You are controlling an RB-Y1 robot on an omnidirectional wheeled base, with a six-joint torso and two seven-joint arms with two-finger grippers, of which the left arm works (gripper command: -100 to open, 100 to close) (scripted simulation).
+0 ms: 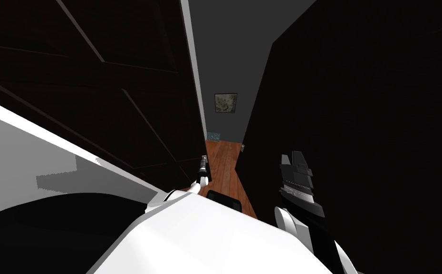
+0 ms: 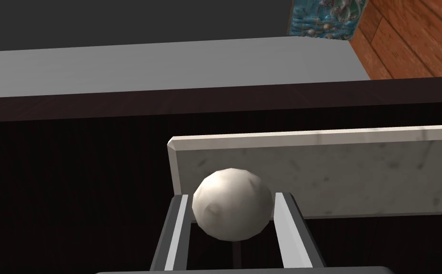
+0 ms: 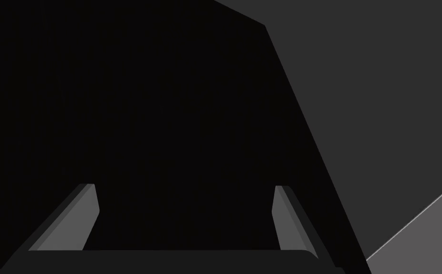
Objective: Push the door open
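**Knob gripped, door ajar: the push comes next**

Just above the robot's chest, low in the middle of the head view, the left gripper (image 2: 233,196) has its two blades drawn in narrow, one against each side of a pale round knob (image 2: 232,209). The knob stands out from a pale, mottled plate (image 2: 358,171) fixed to the dark door (image 1: 96,95), which takes up the upper left of the frame. To the right of centre the right gripper (image 3: 184,190) hangs idle before a dark flat surface, its blades spread wide and holding nothing.

The door stands ajar. A narrow gap runs up the centre of the frame, showing a strip of wood floor (image 1: 225,161) and, farthest off, a framed picture (image 1: 225,102) on a grey wall.

From where I stand, the grasp looks made and the swing barely begun. The next move calls for a steady shove through the knob, away from the robot, following the door's arc so the blades don't slip off the round knob.
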